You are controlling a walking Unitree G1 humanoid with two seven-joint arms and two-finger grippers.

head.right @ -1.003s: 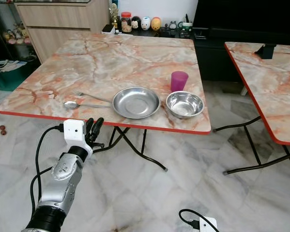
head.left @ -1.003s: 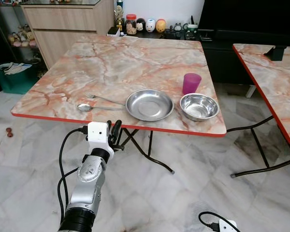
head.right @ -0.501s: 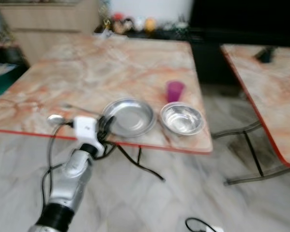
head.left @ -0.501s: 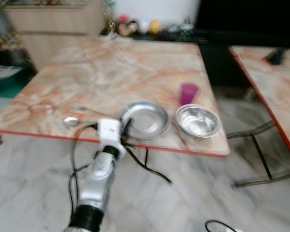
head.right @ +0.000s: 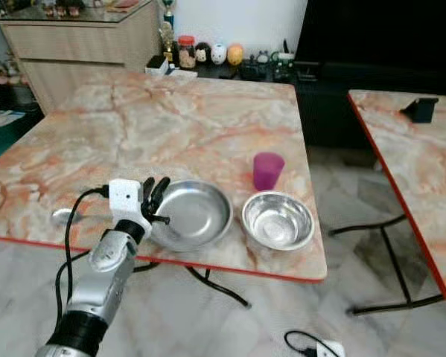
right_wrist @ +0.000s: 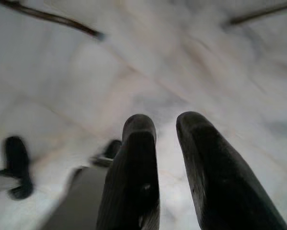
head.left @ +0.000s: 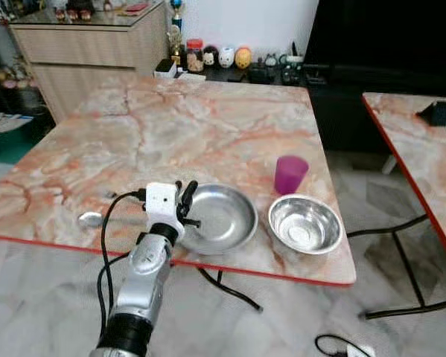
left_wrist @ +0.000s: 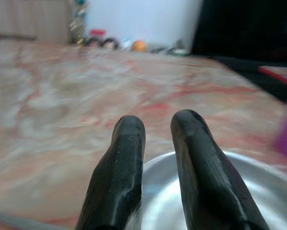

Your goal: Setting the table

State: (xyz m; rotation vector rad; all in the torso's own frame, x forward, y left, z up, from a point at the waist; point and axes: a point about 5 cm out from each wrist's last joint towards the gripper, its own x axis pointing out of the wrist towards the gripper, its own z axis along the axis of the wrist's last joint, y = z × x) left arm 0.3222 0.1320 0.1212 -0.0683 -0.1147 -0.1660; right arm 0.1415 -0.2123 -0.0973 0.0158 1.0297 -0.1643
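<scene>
A round steel plate (head.left: 221,219) lies near the front edge of the marble table (head.left: 208,126). To its right sit a steel bowl (head.left: 306,224) and, behind that, a purple cup (head.left: 290,174). A spoon (head.left: 91,219) lies left of the plate; my left arm covers most of its handle. My left gripper (head.left: 187,195) hovers at the plate's left rim, open by a narrow gap with nothing between its fingers (left_wrist: 129,158). The plate's rim (left_wrist: 215,163) shows just beyond them. My right gripper (right_wrist: 165,124) hangs low over the tiled floor, a narrow gap between its fingers.
A second marble table (head.left: 424,149) stands to the right with a gap between the two. Small jars and figurines (head.left: 215,56) line the far edge by a wooden cabinet (head.left: 88,44). Black folding legs (head.left: 230,290) stand on the floor.
The camera has moved closer to the table. My left gripper has moved forward over the table to the plate's left rim.
</scene>
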